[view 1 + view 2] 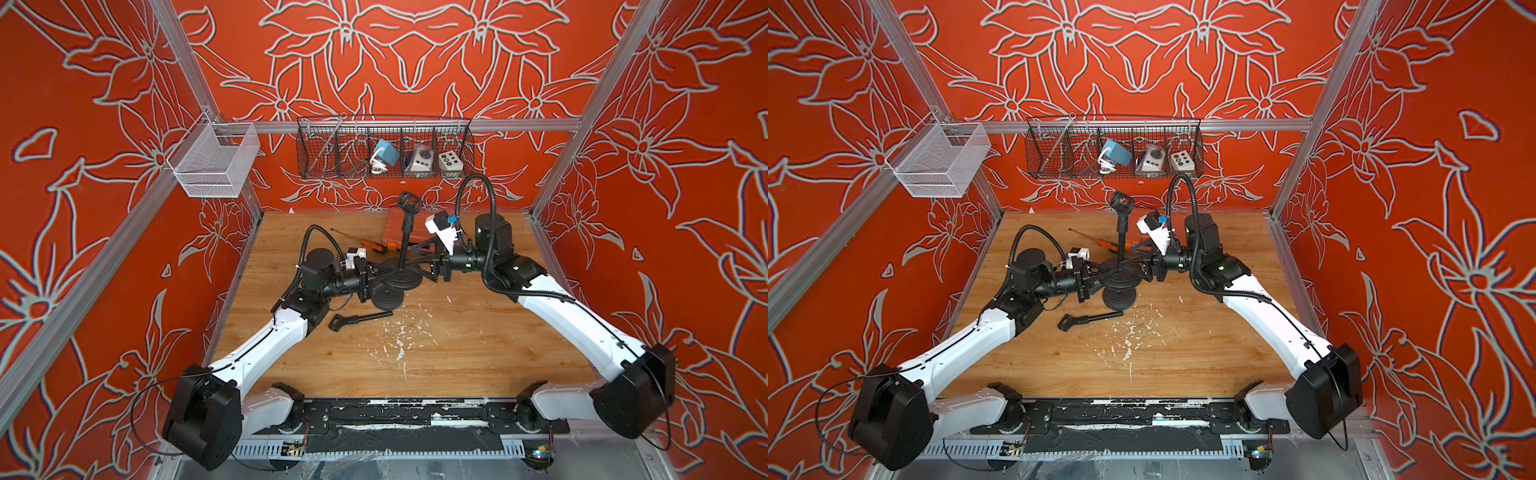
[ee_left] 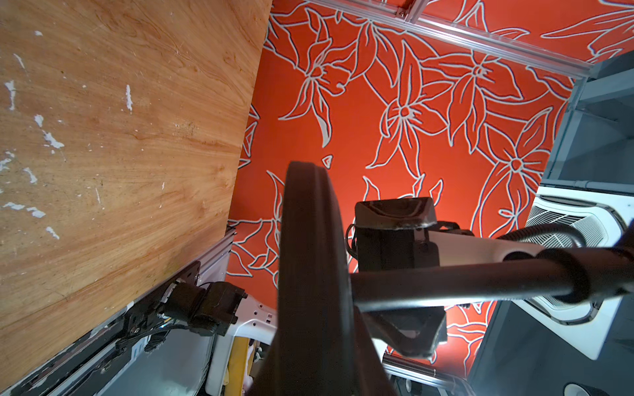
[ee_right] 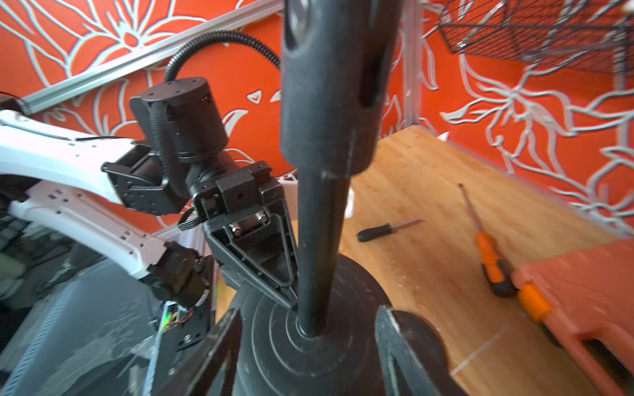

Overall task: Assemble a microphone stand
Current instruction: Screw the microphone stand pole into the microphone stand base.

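A black microphone stand is upright at mid-table: round base [image 1: 401,282], pole [image 1: 405,243] and clip [image 1: 409,202] on top. My left gripper [image 1: 384,275] is shut on the rim of the base [image 2: 308,257], seen edge-on in the left wrist view. My right gripper [image 1: 412,259] is open, with its fingers [image 3: 404,343] on either side of the pole [image 3: 319,240], low over the base [image 3: 274,360]. A second round base [image 1: 387,299] lies just in front. A loose pole with a clip [image 1: 357,319] lies flat beside it.
Behind the stand lie an orange screwdriver [image 3: 487,253], an orange case [image 3: 583,308] and a small black-handled driver [image 3: 384,229]. A black wire basket [image 1: 384,151] and a white mesh basket [image 1: 216,160] hang on the rail.
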Robot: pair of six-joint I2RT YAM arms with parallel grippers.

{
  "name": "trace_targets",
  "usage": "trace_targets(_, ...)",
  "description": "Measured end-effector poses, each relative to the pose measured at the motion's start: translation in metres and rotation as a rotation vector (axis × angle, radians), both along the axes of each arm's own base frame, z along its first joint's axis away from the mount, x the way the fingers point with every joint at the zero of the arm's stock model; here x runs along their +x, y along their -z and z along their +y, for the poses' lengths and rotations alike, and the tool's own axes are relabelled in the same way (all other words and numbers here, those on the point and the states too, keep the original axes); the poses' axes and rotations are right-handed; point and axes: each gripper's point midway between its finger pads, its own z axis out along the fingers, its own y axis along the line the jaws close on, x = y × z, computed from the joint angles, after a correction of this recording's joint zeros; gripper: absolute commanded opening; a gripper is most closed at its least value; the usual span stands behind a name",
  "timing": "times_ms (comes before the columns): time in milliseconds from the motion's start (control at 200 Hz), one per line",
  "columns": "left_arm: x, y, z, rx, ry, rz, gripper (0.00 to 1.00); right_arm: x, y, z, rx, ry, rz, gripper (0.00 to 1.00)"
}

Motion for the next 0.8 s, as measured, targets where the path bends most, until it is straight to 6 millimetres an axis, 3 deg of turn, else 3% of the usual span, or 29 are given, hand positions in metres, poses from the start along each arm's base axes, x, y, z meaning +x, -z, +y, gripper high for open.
trace_targets(325,-0.005,-0.003,-0.003,-0.006,0.04,-0.005,0.0,-0.001,-0.011,0.008,0.062,-0.056,-0.013,0.45)
trace_targets(490,-0.004,-0.006,-0.004,-0.009,0.054,-0.012,0.0,0.002,-0.016,0.01,0.093,-0.047,-0.002,0.24)
trace_targets(595,-0.004,-0.005,-0.004,-0.008,0.055,-0.001,0.0,0.003,-0.012,0.011,0.1,-0.032,0.005,0.0)
trace_targets(796,0.0,0.006,-0.006,0.007,0.053,0.034,0.0,0.009,0.001,0.008,0.063,0.176,0.015,0.0)
